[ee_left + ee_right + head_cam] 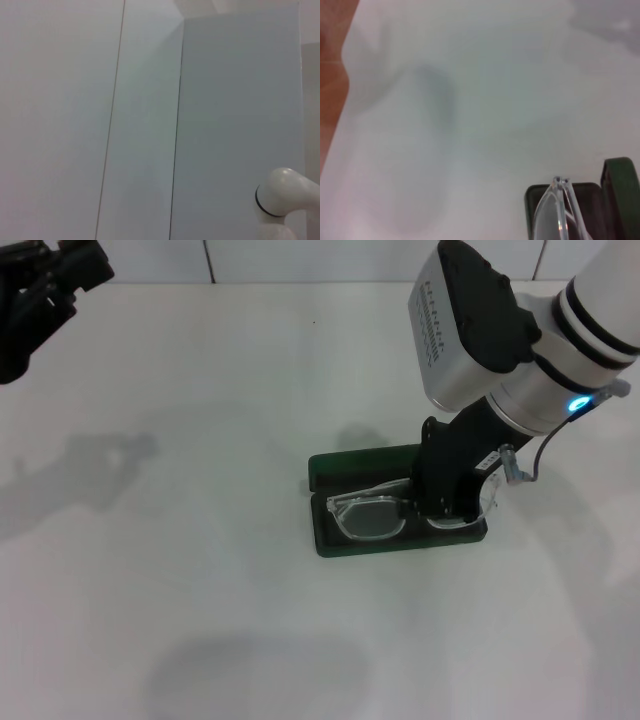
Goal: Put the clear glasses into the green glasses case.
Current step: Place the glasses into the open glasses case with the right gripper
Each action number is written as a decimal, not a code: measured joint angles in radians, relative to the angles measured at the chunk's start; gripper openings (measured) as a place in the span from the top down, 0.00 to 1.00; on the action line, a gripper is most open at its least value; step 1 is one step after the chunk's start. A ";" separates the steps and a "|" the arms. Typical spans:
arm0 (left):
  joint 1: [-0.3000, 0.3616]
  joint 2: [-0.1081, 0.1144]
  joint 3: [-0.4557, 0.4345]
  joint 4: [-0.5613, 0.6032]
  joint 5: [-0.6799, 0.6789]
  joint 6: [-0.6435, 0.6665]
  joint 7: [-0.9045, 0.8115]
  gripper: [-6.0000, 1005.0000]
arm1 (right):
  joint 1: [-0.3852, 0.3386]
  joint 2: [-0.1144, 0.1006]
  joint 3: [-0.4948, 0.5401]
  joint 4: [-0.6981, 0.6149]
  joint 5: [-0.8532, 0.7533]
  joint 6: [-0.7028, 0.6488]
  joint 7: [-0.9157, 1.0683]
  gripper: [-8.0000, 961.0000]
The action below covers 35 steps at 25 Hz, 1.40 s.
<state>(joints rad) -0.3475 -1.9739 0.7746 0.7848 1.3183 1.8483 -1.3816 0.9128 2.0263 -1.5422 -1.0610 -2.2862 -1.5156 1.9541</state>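
The green glasses case lies open near the middle of the white table, its lid folded flat behind the tray. The clear glasses sit in the tray, one lens showing and the other hidden under my right gripper. That gripper reaches down into the case from the right and is shut on the glasses. One clear arm sticks out past the gripper. The right wrist view shows the glasses' end close up over the case. My left gripper is parked at the far left, high above the table.
The white table spreads around the case. A brown strip runs beyond the table's edge in the right wrist view. The left wrist view shows only pale wall panels and a white arm joint.
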 joint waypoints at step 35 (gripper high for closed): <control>0.009 -0.011 0.004 -0.013 0.015 0.000 0.019 0.87 | -0.006 0.000 -0.021 0.073 0.027 0.078 -0.057 0.92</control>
<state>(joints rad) -0.3390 -1.9847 0.7782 0.7717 1.3331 1.8484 -1.3622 0.9066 2.0263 -1.5628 -0.9879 -2.2595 -1.4375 1.8975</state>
